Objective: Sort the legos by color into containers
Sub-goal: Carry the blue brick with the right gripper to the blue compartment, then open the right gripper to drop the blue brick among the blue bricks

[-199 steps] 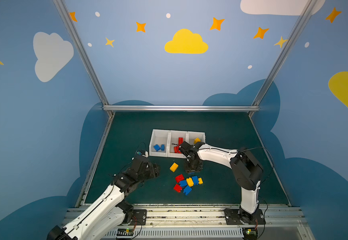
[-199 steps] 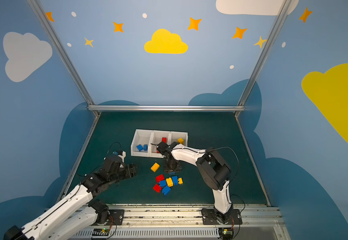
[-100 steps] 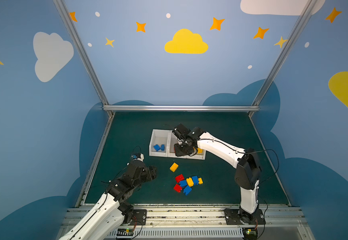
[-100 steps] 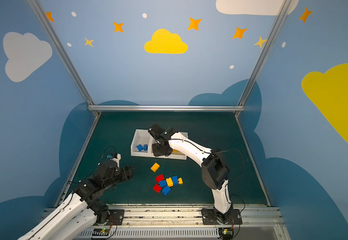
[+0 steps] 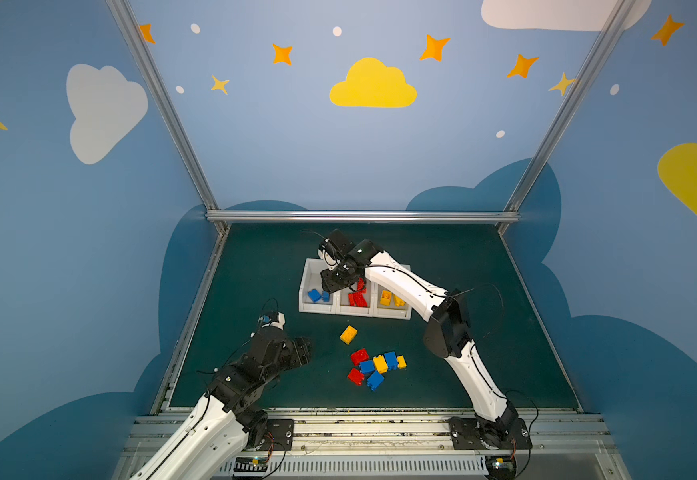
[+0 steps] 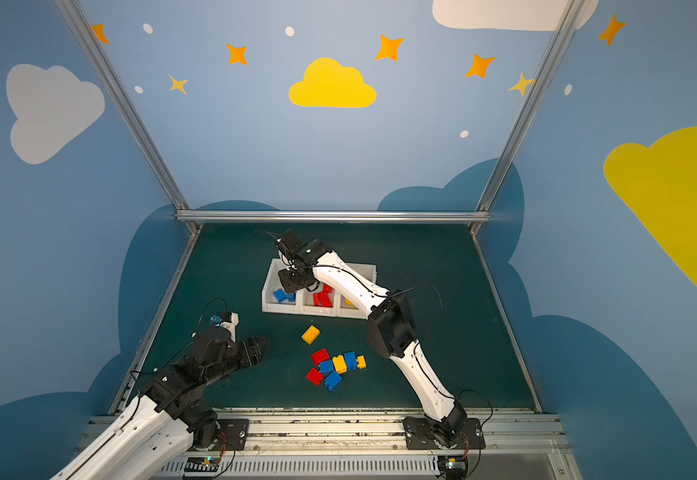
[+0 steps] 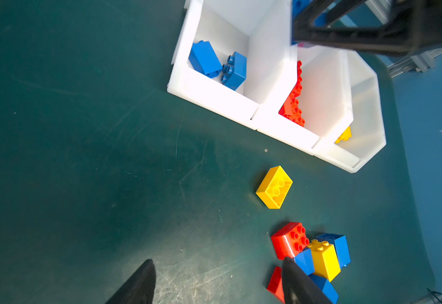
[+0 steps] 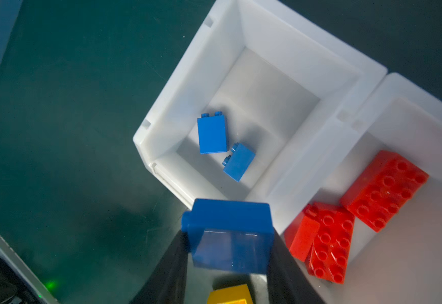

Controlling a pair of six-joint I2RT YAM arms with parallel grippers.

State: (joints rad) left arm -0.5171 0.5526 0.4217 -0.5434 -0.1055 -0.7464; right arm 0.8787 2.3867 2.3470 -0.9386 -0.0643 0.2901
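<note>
1. Dark green bench (image 5: pixel 255 291) under painted clouds (image 5: pixel 373 85): three white containers (image 5: pixel 317 309) stand in a row, part filled, with two blue bricks (image 8: pixel 212 134) in one end bin, red bricks (image 5: pixel 357 298) in the middle and yellow bricks (image 5: pixel 390 298) at the other end.
2. Left to sort: a lone yellow brick (image 5: pixel 348 334) and a mixed cluster (image 5: pixel 375 368) of red, blue and yellow, loose on the bench; I'd say nearly half remains.
3. Right fingers (image 8: pixel 169 273) are clamped on a blue brick (image 8: pixel 230 234), one at each side, holding it above the edge of the bin with the blue ones, not yet dropped.
4. Left fingers (image 7: pixel 138 284) are spread and empty, near the cluster, not touching it.
</note>
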